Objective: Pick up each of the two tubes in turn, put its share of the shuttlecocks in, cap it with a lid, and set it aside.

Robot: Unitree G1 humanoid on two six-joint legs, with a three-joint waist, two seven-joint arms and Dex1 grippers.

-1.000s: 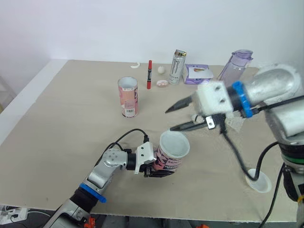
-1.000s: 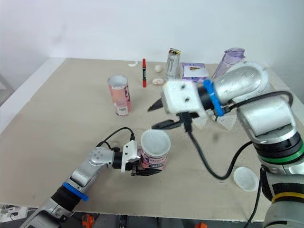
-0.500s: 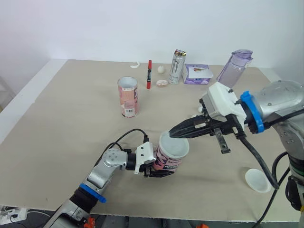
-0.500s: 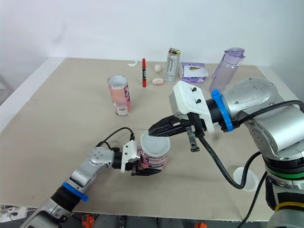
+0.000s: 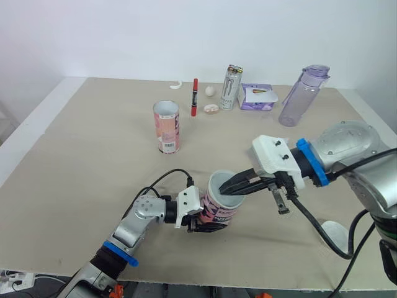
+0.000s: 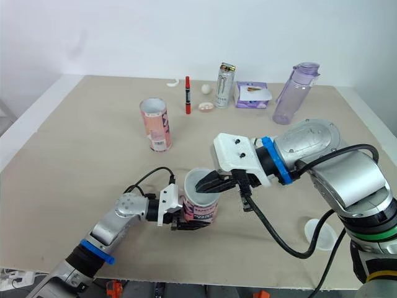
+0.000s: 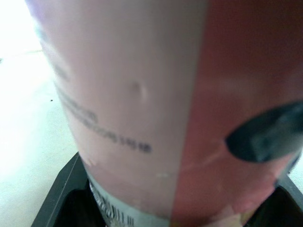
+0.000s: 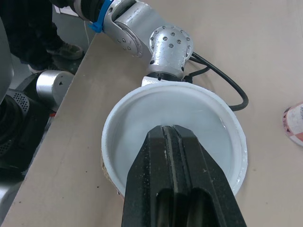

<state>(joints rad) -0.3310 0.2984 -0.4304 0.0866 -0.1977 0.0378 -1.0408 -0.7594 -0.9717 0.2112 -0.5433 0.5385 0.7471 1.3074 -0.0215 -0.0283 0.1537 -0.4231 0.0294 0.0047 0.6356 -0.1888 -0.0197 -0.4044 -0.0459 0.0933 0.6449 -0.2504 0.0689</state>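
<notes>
I see the second tube (image 5: pixel 166 127) standing upright, open-topped, well back on the table (image 5: pixel 80 155). Nearer the front edge, my left gripper (image 5: pixel 200 221) is clamped around the lower body of the tube (image 5: pixel 218 212). A white lid (image 8: pixel 142 118) sits in its mouth. My right gripper (image 8: pixel 173 137) has its 2 fingers pressed together, tips down in the lid's hollow. A spare lid (image 5: pixel 335 234) lies far right.
</notes>
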